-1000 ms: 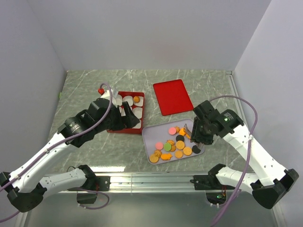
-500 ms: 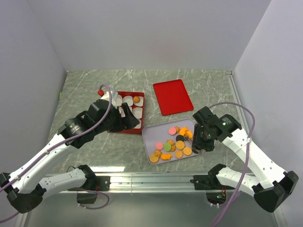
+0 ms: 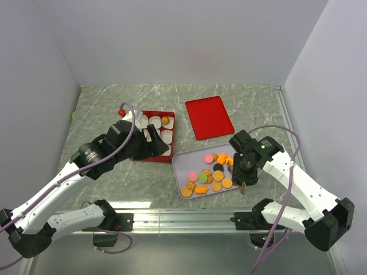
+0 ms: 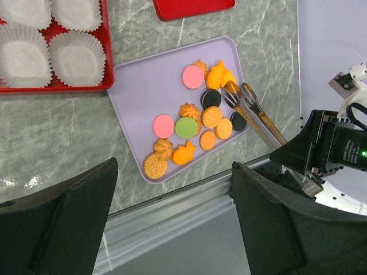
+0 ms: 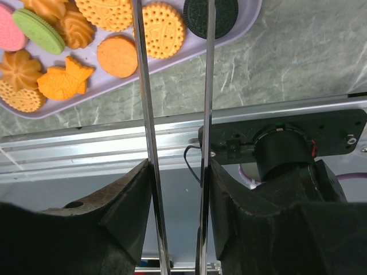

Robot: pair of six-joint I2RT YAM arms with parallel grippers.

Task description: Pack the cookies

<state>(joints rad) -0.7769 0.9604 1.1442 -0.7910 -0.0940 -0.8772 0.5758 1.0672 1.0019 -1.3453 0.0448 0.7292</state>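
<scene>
1. Currently my right tool [image 5: 176, 177] is clenching metal tongs [image 5: 142, 86], with the tips hanging apart over the purple tray's [image 4: 137, 86] right edge.
2. The cookies [image 4: 185, 127] are lying loose in that tray.
3. My left tool [image 3: 157, 143] is hovering released by the red tray [image 4: 106, 51].

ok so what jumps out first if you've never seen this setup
A lilac tray near the table's front edge, dotted with cookies in orange, pink, green and black. The right gripper holds metal tongs at the tray's right side. To the tray's left sits a red box of white paper cups.
</scene>
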